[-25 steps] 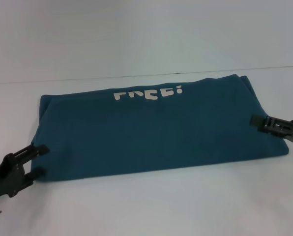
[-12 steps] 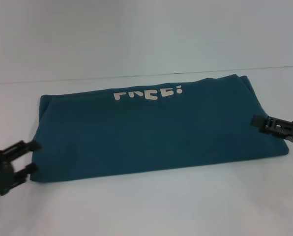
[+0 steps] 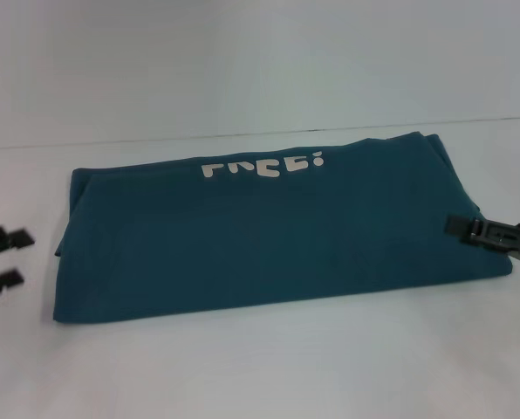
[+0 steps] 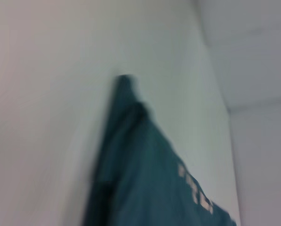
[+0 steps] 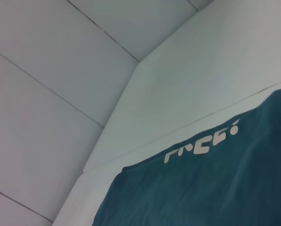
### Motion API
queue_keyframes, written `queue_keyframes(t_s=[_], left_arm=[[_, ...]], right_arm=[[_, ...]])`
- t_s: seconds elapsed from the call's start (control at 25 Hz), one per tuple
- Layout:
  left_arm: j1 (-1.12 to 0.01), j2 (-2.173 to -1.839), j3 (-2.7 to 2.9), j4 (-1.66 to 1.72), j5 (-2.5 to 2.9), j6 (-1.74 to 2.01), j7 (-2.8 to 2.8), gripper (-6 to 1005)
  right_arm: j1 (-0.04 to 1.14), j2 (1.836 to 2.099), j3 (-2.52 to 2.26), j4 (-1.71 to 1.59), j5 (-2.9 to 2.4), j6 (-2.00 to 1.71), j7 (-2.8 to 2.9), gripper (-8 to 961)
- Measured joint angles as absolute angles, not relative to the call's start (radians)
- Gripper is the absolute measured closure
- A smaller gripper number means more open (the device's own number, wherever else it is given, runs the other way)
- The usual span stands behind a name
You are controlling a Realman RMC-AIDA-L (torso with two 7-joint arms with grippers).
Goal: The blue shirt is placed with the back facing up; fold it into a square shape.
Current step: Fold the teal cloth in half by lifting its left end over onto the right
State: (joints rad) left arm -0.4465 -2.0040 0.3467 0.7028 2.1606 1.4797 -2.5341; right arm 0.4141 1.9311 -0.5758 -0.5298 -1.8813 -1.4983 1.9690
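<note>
Teal-blue cotton fills the middle of the head view: the blue shirt (image 3: 269, 231) lies folded into a wide band across the white table (image 3: 260, 375), running from the left-centre of the frame to the right-centre, with its far long edge slanting up toward the right. We see cream-white lettering (image 3: 262, 167) just below that far edge, slightly above the middle of the frame, with only the upper parts of the letters showing at the fold. The cloth lies mostly smooth, with a soft rumple at its upper left corner.

At the left edge of the frame we find our left gripper (image 3: 3, 259), its two dark fingers (image 3: 5, 236) spread apart, one above the other, holding nothing and clear of the shirt's left end. At the right edge, our right gripper (image 3: 459, 228) sits low over the shirt's right end, its fingers apart; it does not pinch the fabric there.

Our left wrist view is smeared, showing a narrow corner of the shirt (image 4: 145, 174) on the pale surface. Our right wrist view shows the shirt (image 5: 216, 188) in the lower right, lettering (image 5: 202, 141) near its far edge.
</note>
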Motion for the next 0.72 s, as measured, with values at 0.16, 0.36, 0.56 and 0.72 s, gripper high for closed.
queue_keyframes(t_s=[0.16,0.36,0.56,0.72], left_arm=[[-0.503,-1.979,0.364,0.705,2.174,1.539,-2.322,248],[-0.524,-2.007,0.314,0.657,2.12,1.462,-2.402,248],[-0.512,-2.029,0.314,0.591,2.038,1.477,-2.412,248],[-0.492,-2.007,0.345,0.636,2.054,1.559,-2.301,248]], right_arm=[[0.422,1.932,-0.575,-0.531,-1.882,-1.498,1.956,120],[0.425,1.939,-0.567,-0.53,-1.877,-1.496,1.961,120],[0.425,1.943,-0.566,-0.53,-1.881,-1.496,1.963,120],[0.425,1.94,-0.567,-0.529,-1.881,-1.496,1.957,120]])
